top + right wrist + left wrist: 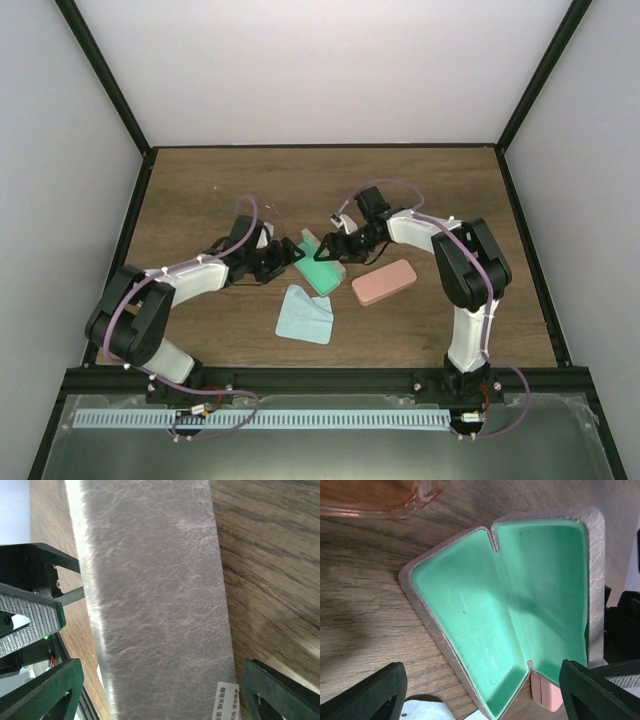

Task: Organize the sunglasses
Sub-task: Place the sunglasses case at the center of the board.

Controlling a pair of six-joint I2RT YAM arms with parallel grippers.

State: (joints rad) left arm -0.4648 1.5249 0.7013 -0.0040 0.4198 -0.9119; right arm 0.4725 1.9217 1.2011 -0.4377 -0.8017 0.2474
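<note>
One pair of sunglasses (375,500), with orange-pink see-through lenses, lies on the wood at the top left edge of the left wrist view, cut off by the frame. I cannot make out any sunglasses in the top view. A grey case (318,266) lies open mid-table, its green lining (510,605) empty. My left gripper (290,256) (480,680) stands open at the case's near end, touching nothing. My right gripper (331,250) (162,670) is open, its jaws straddling the raised grey lid (155,595) with a small gap on each side.
A shut pink case (384,282) lies right of the grey one, its end showing behind the lid (545,695). A light blue cloth (306,315) lies in front of the cases. Both arms meet over the table's middle, and the left gripper's pad (30,615) is close beside the lid.
</note>
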